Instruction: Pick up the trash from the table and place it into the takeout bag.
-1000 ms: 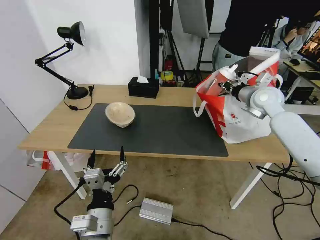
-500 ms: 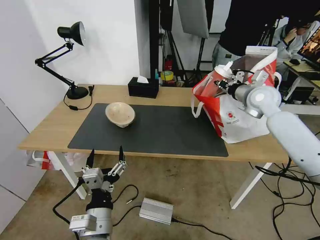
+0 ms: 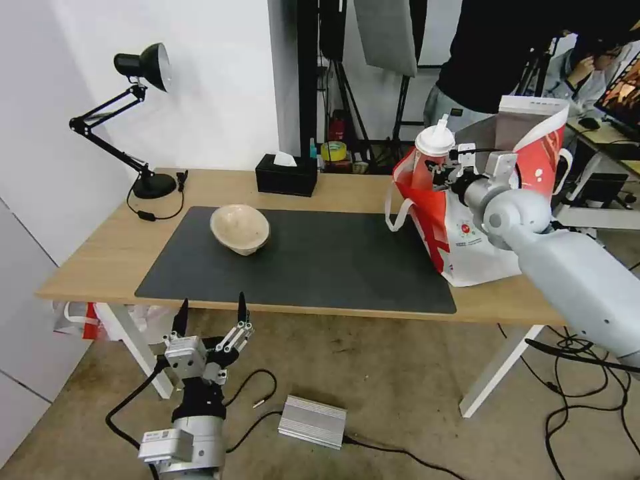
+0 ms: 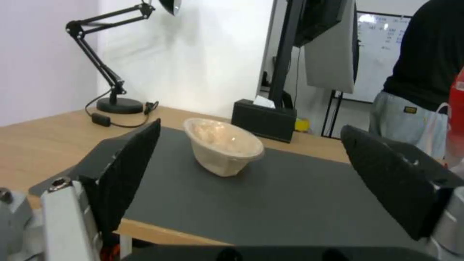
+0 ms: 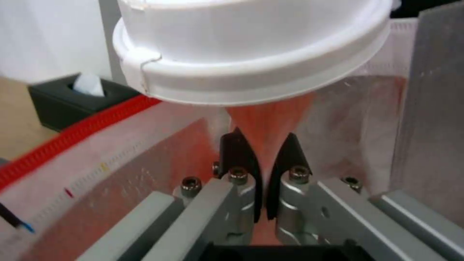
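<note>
The red translucent cup (image 3: 429, 167) with its white lid (image 3: 434, 141) stands upright over the near-left rim of the takeout bag (image 3: 481, 248). My right gripper (image 3: 445, 175) is shut on it. In the right wrist view the fingers (image 5: 235, 149) pinch the cup's red body (image 5: 270, 112) below the lid (image 5: 251, 54), with the foil lining (image 5: 435, 108) behind. A beige bowl (image 3: 240, 228) sits tilted on the dark mat (image 3: 333, 263) of the table (image 3: 87, 267). My left gripper (image 3: 212, 305) is held open in front of the table's front edge, facing the bowl (image 4: 223, 146).
A black desk lamp (image 3: 141, 67) and its cord occupy the table's back left. A black tissue box (image 3: 287, 175) stands at the back edge. A red-and-white plastic bag (image 3: 80, 319) hangs under the table. A silver box (image 3: 312, 421) and cables lie on the floor. A person stands behind the takeout bag.
My right gripper has lifted the cup and turned it from tilted to upright, shifting slightly left at the bag's rim. The bag's top has moved with it. The left arm is still.
</note>
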